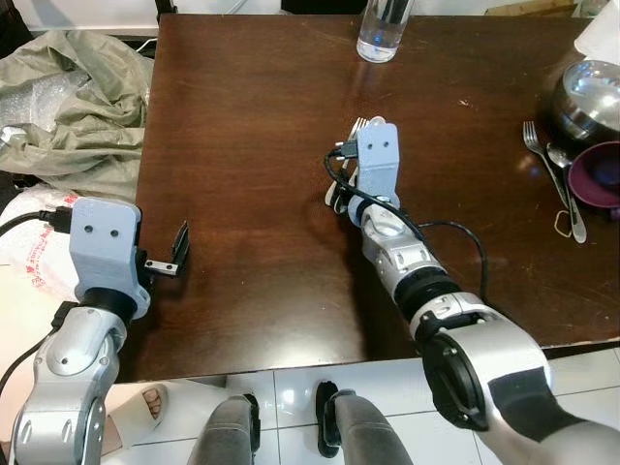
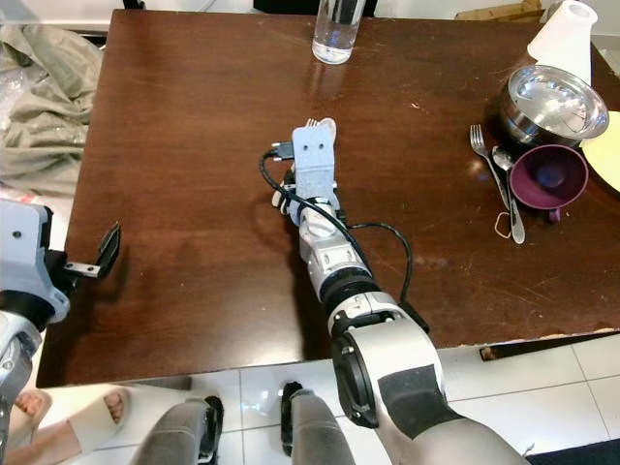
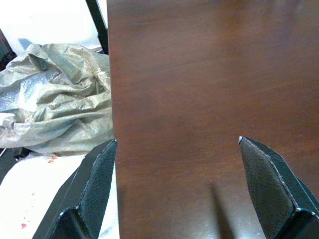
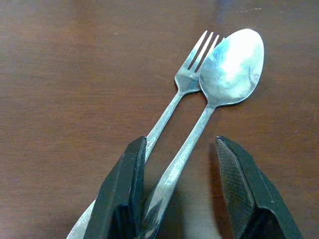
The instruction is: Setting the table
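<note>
Straddling two handles on the table (image 1: 242, 145), the right gripper (image 4: 179, 189) stands partly open, its fingers (image 4: 122, 199) either side of the fork (image 4: 185, 82) and spoon (image 4: 230, 59), whose heads lie just ahead of it, touching. Both look thin, stiff, light and slick, so I judge mid-handle the best hold, pinching both together. The left gripper (image 3: 177, 189) hangs wide open and empty over the left table edge, well off to the side.

dark wood table (image 1: 242, 116) | white tile floor (image 1: 291, 387) — glossy
</note>
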`<state>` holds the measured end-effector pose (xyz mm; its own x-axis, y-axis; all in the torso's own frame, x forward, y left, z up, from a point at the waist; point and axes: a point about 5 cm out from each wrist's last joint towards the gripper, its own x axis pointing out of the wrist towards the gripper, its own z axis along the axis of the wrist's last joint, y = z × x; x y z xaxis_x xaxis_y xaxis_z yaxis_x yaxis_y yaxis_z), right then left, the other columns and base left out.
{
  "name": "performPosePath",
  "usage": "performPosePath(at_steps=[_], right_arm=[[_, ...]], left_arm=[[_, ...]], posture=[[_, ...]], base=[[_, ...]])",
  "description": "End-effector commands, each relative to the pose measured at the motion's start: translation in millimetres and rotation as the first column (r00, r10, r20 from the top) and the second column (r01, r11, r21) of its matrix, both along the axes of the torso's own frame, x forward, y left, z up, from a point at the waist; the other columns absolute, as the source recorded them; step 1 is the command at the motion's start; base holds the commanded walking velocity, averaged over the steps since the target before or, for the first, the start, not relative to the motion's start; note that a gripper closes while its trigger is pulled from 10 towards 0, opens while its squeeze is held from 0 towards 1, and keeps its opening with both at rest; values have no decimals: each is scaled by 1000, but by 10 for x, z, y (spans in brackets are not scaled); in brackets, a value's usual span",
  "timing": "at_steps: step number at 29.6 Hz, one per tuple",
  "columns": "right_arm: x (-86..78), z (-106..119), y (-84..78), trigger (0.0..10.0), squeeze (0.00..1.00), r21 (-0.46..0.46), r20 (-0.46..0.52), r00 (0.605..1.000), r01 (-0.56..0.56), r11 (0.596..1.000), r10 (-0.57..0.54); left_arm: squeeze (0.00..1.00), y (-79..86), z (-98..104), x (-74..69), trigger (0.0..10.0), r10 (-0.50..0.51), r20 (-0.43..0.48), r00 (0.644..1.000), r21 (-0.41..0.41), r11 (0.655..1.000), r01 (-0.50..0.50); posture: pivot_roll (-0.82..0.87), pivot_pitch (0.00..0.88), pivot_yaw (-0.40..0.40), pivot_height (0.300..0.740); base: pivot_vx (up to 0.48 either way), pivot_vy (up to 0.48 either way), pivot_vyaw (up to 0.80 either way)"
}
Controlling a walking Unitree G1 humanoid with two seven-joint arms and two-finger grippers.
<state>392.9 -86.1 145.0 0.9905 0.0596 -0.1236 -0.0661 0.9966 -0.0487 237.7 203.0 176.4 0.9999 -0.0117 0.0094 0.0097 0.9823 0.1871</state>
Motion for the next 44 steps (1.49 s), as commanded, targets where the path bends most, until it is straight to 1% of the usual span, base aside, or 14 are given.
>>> performPosePath(at_steps=[1, 7, 8, 9, 10, 12, 13, 19, 22, 23, 25, 27, 31, 44], right_arm=[[-118, -321, -33, 10000, 0, 5, -126, 992, 0, 1000, 1], [-151, -367, 37, 10000, 0, 94, -145, 986, -64, 994, 77], [-157, -363, 66, 7882, 0, 117, -139, 985, -85, 990, 101], [-157, -363, 66, 7882, 0, 117, -139, 985, -85, 990, 101], [-161, -359, 83, 4784, 0, 132, -133, 984, -97, 987, 115], [-163, -353, 97, 4157, 0, 133, -123, 984, -109, 985, 125], [-165, -345, 109, 0, 0, 134, -113, 985, -119, 984, 134], [-167, -307, 125, 0, 0, 148, -72, 985, -143, 979, 155], [-168, -191, 203, 0, 0, 212, 16, 971, -235, 949, 237], [-178, -124, 253, 10000, 0, 244, 65, 958, -286, 926, 279], [-178, -124, 253, 10000, 0, 244, 65, 958, -286, 926, 279], [-202, -32, 308, 10000, 0, 275, 132, 937, -349, 896, 324], [-245, 40, 328, 10000, 0, 285, 192, 917, -392, 875, 349], [-327, 78, 224, 10000, 0, 283, 229, 913, -394, 875, 337]], left_arm=[[0, -18, -58, -2, 10000, -2, -22, 1000, -4, 1000, 2], [0, -25, -62, 18, 10000, -6, -21, 1000, -5, 1000, 6], [0, -23, -61, 22, 10000, -6, -20, 1000, -5, 1000, 6], [0, -23, -61, 22, 10000, -6, -20, 1000, -5, 1000, 6], [0, -22, -60, 24, 10000, -6, -19, 1000, -4, 1000, 6], [0, -19, -58, 29, 10000, -6, -18, 1000, -3, 1000, 6], [0, -20, -57, 35, 10000, -7, -16, 1000, -3, 1000, 6], [0, -33, -58, 53, 10000, -10, -13, 1000, -4, 1000, 10], [0, -41, -59, 66, 10000, -11, -11, 1000, -6, 1000, 11], [0, -45, -61, 69, 10000, -12, -11, 1000, -6, 1000, 12], [0, -45, -61, 69, 10000, -12, -11, 1000, -6, 1000, 12], [0, -52, -64, 75, 10000, -13, -11, 1000, -8, 1000, 13], [0, -66, -71, 86, 10000, -16, -11, 1000, -11, 1000, 16], [0, -105, -93, 129, 10000, -26, -10, 1000, -20, 999, 26]], posture=[[92, 176, 15, 740], [95, 165, 16, 740], [94, 163, 16, 740], [94, 163, 16, 740], [94, 163, 16, 740], [92, 159, 17, 740], [90, 157, 16, 740], [86, 150, 15, 740], [81, 150, 15, 740], [79, 150, 14, 740], [79, 150, 14, 740], [74, 151, 15, 740], [66, 149, 15, 740], [47, 146, 15, 740]], base=[[0, 0, 0], [0, 0, 0], [0, 0, 0], [0, 0, 0], [0, 0, 0], [0, 0, 0], [0, 0, 0], [0, 0, 0], [0, 0, 0], [0, 0, 0], [0, 0, 0], [0, 0, 0], [0, 0, 0], [0, 0, 0]])
